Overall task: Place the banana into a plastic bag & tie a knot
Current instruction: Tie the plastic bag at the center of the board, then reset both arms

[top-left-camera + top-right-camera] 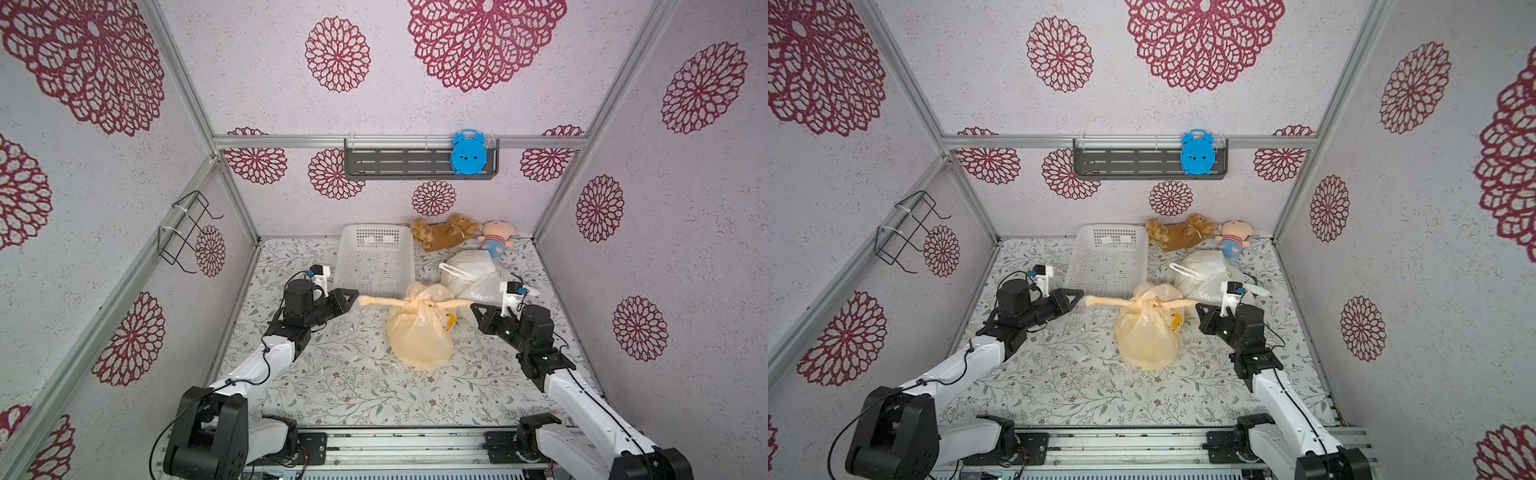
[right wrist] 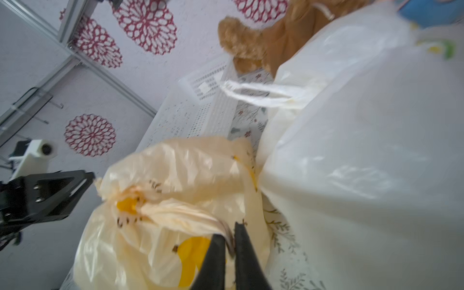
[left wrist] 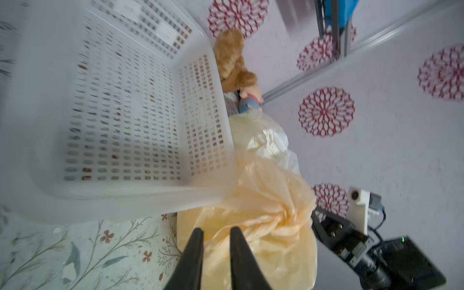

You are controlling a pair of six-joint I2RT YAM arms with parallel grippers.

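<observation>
Left claw [image 3: 216, 229]: the jaws are seen parted in the left wrist view, a clear gap between them, with the tip just at the end of the left tail [image 1: 376, 302] of the orange plastic bag [image 1: 419, 336]. Right claw [image 2: 229, 231]: the jaws are seen nearly together, with the right tail [image 2: 190, 218] lying in the narrow gap; whether it is pinched cannot be told. Both tails are drawn out sideways from a knot [image 1: 431, 305] at the bag's top. The bag is stood on the table [image 1: 332, 386] between the claws, just in front of the white basket [image 1: 376, 257] and beside a white bag [image 1: 473, 274]. A yellow form [image 2: 192, 253] is shown through the plastic; whether it is the banana cannot be told. A teddy bear [image 1: 444, 232] is laid at the far wall.
</observation>
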